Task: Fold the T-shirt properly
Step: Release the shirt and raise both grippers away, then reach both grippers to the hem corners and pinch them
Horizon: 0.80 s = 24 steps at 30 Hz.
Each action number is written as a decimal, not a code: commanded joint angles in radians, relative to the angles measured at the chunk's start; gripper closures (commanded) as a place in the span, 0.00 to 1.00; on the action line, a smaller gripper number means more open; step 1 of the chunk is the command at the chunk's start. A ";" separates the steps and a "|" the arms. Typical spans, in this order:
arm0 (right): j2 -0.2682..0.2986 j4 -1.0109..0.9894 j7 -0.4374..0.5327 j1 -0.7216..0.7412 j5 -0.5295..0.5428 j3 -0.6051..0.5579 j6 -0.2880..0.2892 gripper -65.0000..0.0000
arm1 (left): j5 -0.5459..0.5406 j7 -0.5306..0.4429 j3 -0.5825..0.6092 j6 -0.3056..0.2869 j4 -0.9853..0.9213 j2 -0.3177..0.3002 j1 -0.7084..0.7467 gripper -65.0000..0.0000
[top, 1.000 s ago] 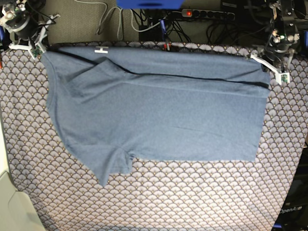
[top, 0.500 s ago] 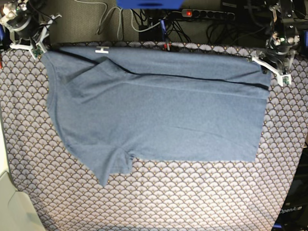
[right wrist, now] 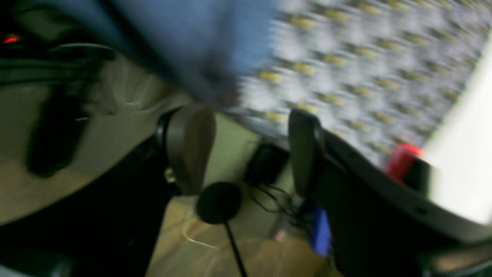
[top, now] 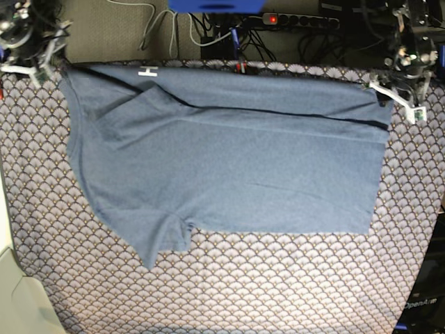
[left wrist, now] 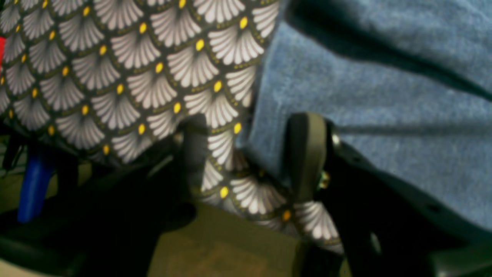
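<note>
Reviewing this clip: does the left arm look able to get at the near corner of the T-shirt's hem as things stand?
Probably yes. The left pincer is open at the T-shirt's far corner on that side, and only bare tablecloth lies between it and the near hem corner.

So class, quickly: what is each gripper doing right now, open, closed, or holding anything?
Left gripper: open, empty, at the edge of the T-shirt.
Right gripper: open, empty, beside the shirt's corner.

Robotics lab bench setting. Worktop (top: 229, 292) draped in scallop-print cloth; power strip (top: 295, 20) with lit red switch and tangled cables (top: 208, 31) along the top edge of frame. Arm hardware sits at both upper corners.
</note>
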 commanded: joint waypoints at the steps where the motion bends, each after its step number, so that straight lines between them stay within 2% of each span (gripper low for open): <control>1: 0.018 0.013 0.018 -0.005 0.002 0.024 -0.009 0.47 | 0.017 -0.015 -0.031 0.017 0.013 -0.018 0.006 0.49; 6: 0.087 0.013 0.015 0.040 0.005 0.084 -0.009 0.47 | 0.017 -0.015 -0.132 0.017 0.018 -0.024 -0.027 0.49; 12: 0.146 -0.019 0.012 0.244 0.005 0.058 -0.005 0.46 | 0.020 -0.013 -0.154 0.017 0.015 -0.046 -0.152 0.49; 14: 0.152 -0.061 0.010 0.373 0.005 0.003 0.057 0.46 | 0.023 -0.013 -0.152 0.017 0.018 -0.041 -0.201 0.49; 15: 0.152 -0.095 0.010 0.448 0.002 -0.022 0.070 0.46 | 0.023 -0.004 -0.151 0.017 0.018 -0.038 -0.231 0.49; 20: 0.147 -0.372 0.010 0.827 0.002 -0.214 0.070 0.46 | 0.021 0.120 -0.060 0.019 -0.045 -0.035 -0.440 0.49; 24: 0.135 -0.661 0.015 1.100 0.002 -0.407 0.070 0.46 | 0.025 0.171 0.042 0.025 -0.102 -0.009 -0.592 0.49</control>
